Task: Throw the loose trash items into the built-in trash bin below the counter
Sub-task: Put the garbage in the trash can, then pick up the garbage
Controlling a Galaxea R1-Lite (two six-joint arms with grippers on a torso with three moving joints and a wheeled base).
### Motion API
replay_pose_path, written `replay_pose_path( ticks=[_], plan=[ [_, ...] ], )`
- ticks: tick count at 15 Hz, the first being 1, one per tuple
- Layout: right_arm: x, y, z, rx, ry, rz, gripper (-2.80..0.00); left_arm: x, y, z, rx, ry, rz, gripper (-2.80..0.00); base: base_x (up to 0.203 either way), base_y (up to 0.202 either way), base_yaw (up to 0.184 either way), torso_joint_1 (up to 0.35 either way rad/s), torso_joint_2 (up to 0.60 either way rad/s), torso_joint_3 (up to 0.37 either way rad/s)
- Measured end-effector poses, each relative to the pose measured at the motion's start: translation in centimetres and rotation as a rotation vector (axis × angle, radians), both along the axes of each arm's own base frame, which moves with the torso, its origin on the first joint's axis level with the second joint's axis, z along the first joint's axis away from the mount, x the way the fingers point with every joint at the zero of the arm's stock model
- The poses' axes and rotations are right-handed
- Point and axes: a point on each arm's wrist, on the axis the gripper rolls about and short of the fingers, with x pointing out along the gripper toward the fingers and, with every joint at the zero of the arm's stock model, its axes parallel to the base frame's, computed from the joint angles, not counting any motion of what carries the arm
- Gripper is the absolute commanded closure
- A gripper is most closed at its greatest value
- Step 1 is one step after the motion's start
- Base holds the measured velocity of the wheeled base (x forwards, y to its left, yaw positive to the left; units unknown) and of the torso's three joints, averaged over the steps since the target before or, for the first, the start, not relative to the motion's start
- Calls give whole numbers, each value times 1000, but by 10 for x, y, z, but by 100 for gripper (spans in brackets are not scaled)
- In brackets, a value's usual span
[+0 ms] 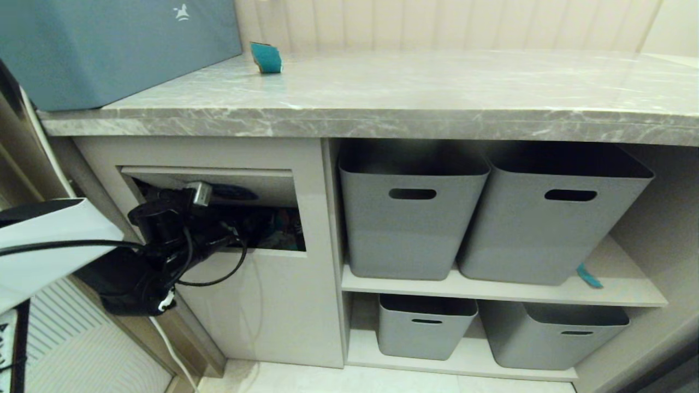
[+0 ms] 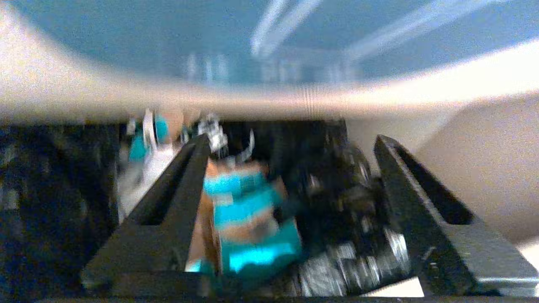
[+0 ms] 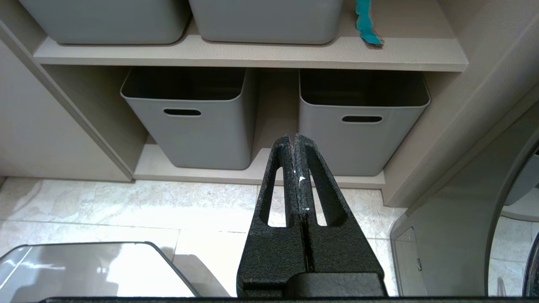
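Nearest, the left arm reaches from the robot's left side into the built-in trash bin [image 1: 273,284], its left gripper [image 2: 290,168] pushed through the rectangular opening in the beige cabinet front, below the inward-tilted flap [image 1: 207,173]. Its two black fingers [image 2: 168,202] stand wide apart, gripping nothing; between them, inside the dark bin, lies a teal-and-tan wrapper [image 2: 248,223] among other blurred scraps. The right gripper [image 3: 293,143] hangs low over the pale tiled floor [image 3: 126,202], fingers pressed together and empty, facing the lower shelf. Beside the bin, an open shelf unit holds four grey tubs [image 1: 409,213], two on each shelf. A teal scrap [image 1: 588,277] lies on the upper shelf, just beside the right-hand tub. Above all this runs the counter [image 1: 437,93], grey marble-look with white veining. On it, toward the rear left, a second teal piece [image 1: 266,58] stands, near a large blue-teal box [image 1: 109,49] at the left end.
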Motion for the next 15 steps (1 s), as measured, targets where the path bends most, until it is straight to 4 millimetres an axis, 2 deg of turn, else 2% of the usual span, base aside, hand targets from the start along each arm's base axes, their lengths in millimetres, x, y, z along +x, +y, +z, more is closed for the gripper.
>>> replay_pose_path(
  ticks=[3, 4, 10, 13, 15],
  plan=[
    [0, 0, 0, 0, 0, 0, 0, -33, 2, 5, -17, 66, 8, -280, 0, 0, 0, 0, 0, 0],
    [0, 0, 0, 0, 0, 0, 0, -47, 3, 9, -21, 83, 9, 0, 0, 0, 0, 0, 0, 0],
    [0, 0, 0, 0, 0, 0, 0, -138, 10, 33, -27, 116, 17, 0, 0, 0, 0, 0, 0, 0],
    [0, 0, 0, 0, 0, 0, 0, -186, 13, 52, -25, 88, 25, 0, 0, 0, 0, 0, 0, 0],
    [0, 0, 0, 0, 0, 0, 0, -221, 21, 66, -18, 83, 91, 0, 0, 0, 0, 0, 0, 0]
  ],
)
